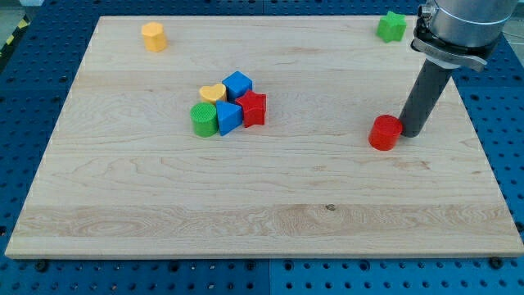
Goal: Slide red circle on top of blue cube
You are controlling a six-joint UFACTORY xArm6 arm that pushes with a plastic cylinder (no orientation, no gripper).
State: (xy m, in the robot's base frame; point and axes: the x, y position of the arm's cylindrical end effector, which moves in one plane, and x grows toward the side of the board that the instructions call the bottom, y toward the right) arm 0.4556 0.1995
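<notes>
We are looking at a red circle (385, 133), a short glossy cylinder sitting on the wooden board (262, 213) toward the view's right, a little below the middle height. My tip (409, 131) is touching its right side, the dark rod rising up and to the right into a grey collar; there is no gripper on this arm, so nothing is opening or closing, only a bare rod pressing beside the block.

We are reading no writing or labels on any block or on the board.

Farther up and well to the view's left, a tight cluster is sitting near the board's centre: a green cylinder (204, 119) at its left, a blue block (228, 118) just beside it, a red star (254, 108) touching on the right, a yellow heart (213, 93) above, and the blue cube (238, 84) at the cluster's top. The red circle is lying well apart from this cube, with the red star standing between them.

Farthest away, an orange block (153, 36) is sitting near the top left, and a green star (391, 26) near the top right, close to the arm.
</notes>
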